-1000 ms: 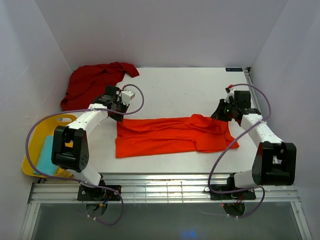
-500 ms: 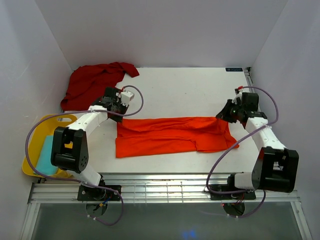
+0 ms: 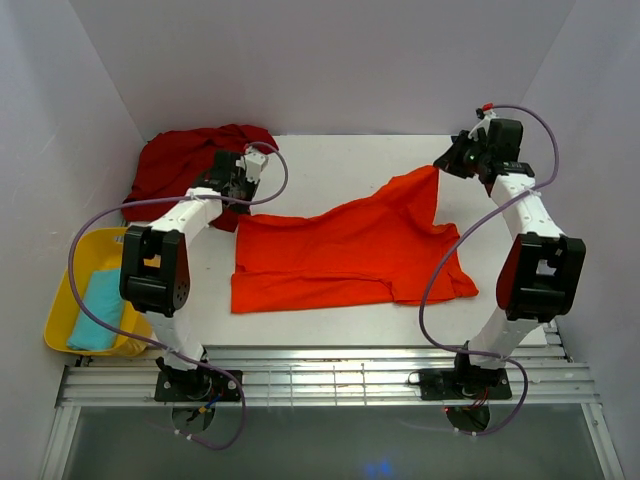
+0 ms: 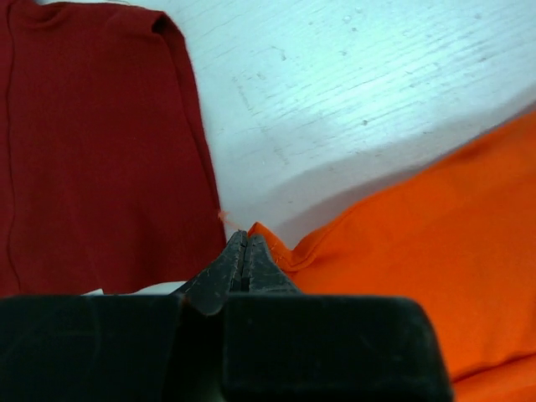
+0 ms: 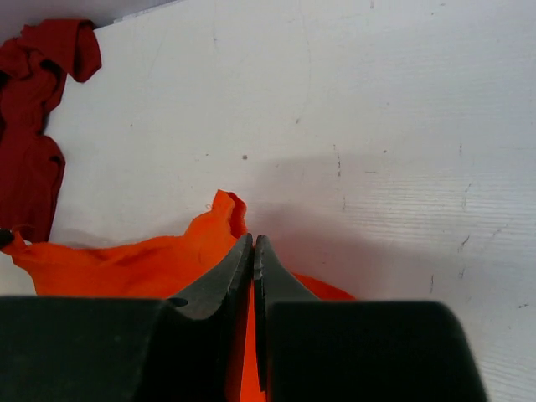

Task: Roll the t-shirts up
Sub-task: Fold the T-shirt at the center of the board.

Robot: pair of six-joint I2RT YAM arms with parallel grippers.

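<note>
— Where does the orange shirt [image 3: 340, 255] lie?

— Spread across the middle of the table [image 3: 350, 165], its near half flat. The far edge hangs between the two arms. The right gripper [image 5: 253, 247] has its jaws nipped on the far right corner, with orange cloth showing between them, and it holds that corner up and out toward the back right. The left gripper [image 4: 243, 243] has its jaws pressed together on the far left corner, low over the table, just beside the red shirt [image 3: 180, 160].

— And that red one?

— Heaped in the far left corner, untouched. The yellow tray [image 3: 60, 320] sits off the left edge.

— So no rolling yet?

— No. I would call this the flattening step: the shirt is being pulled open by two corners. The right side slopes and wrinkles, so it is not ready.

— What does the next move need?

— Both corners brought down level, with the far edge taut and straight. Then let go without dragging the cloth. Only a flat shirt will roll evenly, and the red one waits its turn.
</note>
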